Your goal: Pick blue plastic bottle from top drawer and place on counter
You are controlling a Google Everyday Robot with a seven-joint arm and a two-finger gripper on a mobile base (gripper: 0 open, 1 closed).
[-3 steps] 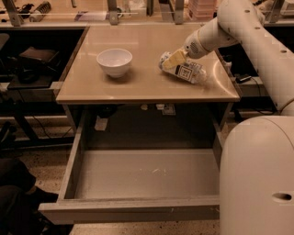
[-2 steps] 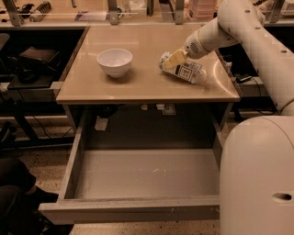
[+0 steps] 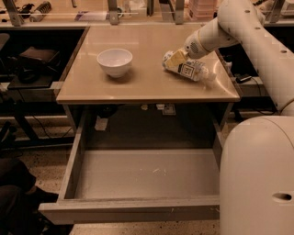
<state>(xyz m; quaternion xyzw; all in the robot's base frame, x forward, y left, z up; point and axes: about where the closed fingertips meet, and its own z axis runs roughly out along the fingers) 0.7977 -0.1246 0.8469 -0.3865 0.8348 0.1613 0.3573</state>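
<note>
The blue plastic bottle (image 3: 189, 69) lies on its side on the right part of the beige counter (image 3: 147, 82), its pale label and dark text panel facing up. My gripper (image 3: 175, 58) is at the bottle's left end, right against it, at the end of the white arm that reaches in from the upper right. The top drawer (image 3: 142, 176) is pulled out below the counter, and its grey floor holds nothing.
A white round bowl (image 3: 115, 61) stands on the counter's left half. A cluttered workbench with metal posts (image 3: 110, 11) runs along the back. My white base (image 3: 257, 179) fills the lower right. Dark shelving (image 3: 32, 69) stands to the left.
</note>
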